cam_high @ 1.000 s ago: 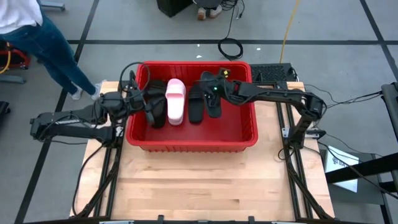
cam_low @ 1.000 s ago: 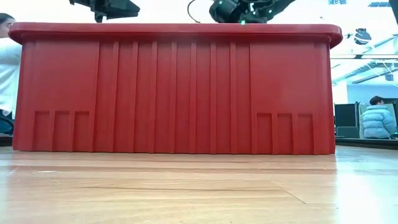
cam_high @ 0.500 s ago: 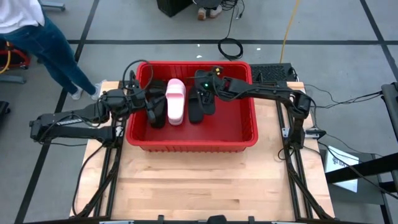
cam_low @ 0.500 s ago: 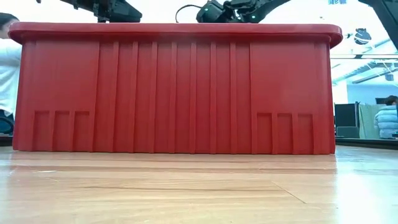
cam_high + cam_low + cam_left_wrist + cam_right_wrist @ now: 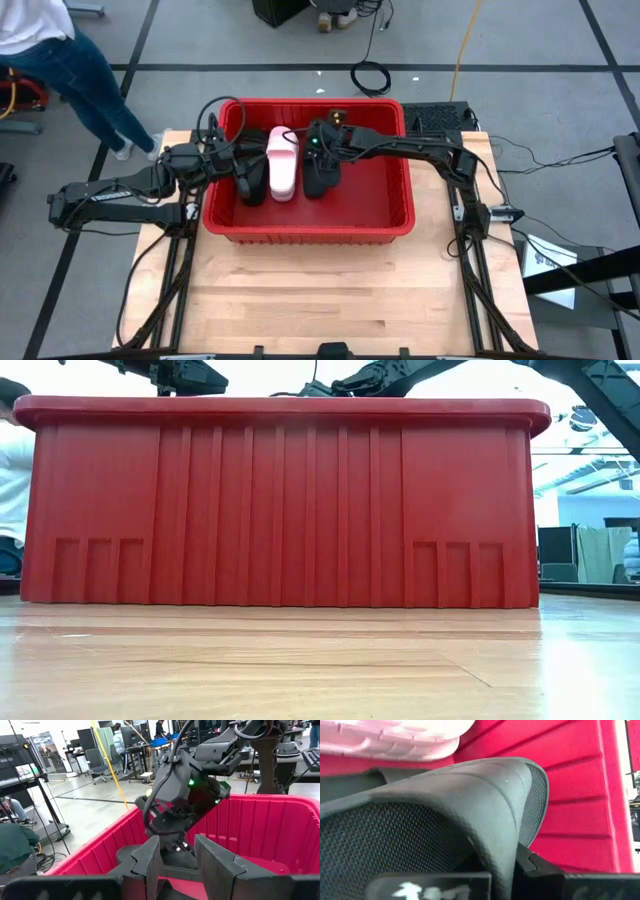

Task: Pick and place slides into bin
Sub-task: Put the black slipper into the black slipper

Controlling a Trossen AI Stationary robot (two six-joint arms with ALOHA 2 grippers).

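Observation:
The red bin (image 5: 310, 236) stands on the wooden table and fills the low view (image 5: 280, 510), where its wall hides what is inside. A pink slide (image 5: 282, 162) lies in it, with black slides (image 5: 250, 180) to its left. My right gripper (image 5: 318, 158) reaches into the bin just right of the pink slide and is shut on a black slide (image 5: 320, 178). My left gripper (image 5: 177, 865) hovers level over the bin's left rim (image 5: 232, 160). It is open, with nothing between its fingers. My right gripper holds the black slide by its broad strap (image 5: 490, 810), at the strap's edge, where one finger (image 5: 540, 867) shows beside it. It comes slanting down from the table's right. The other finger shows too. I cannot tell whether the slide rests on anything.
A person in jeans (image 5: 60, 60) stands on the floor beyond the table's far left corner. A coiled cable (image 5: 372, 77) lies on the floor behind the bin. Bare table top (image 5: 320, 300) stretches in front of the bin. The bin's right half (image 5: 375, 195) holds nothing.
My right gripper has carried the black slide toward the table's left inside the bin, sinking a little. It has gone from the bin's middle to right beside the pink slide.

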